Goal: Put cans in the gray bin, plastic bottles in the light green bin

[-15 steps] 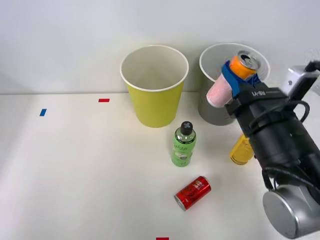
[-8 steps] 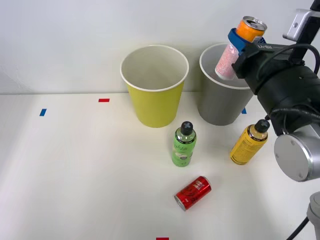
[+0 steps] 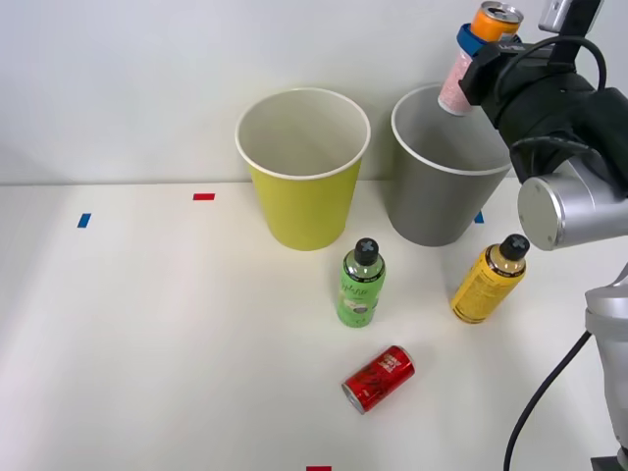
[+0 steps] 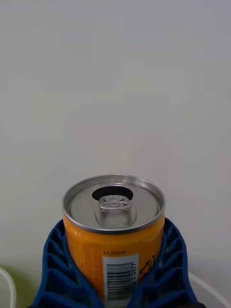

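pink can (image 3: 465, 59) tilted, lid up, in tool (image 3: 474, 44)

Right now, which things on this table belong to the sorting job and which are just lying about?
Job: pink-and-orange can in right pincer; red can; green bottle; yellow-orange bottle; gray bin; yellow-green bin.
Lying about: red tape marks; blue tape mark.

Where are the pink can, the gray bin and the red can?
pink can (image 3: 457, 86), front view, on its pale lower body.
gray bin (image 3: 424, 211), front view, on its outer wall.
red can (image 3: 380, 377), front view, on its side.
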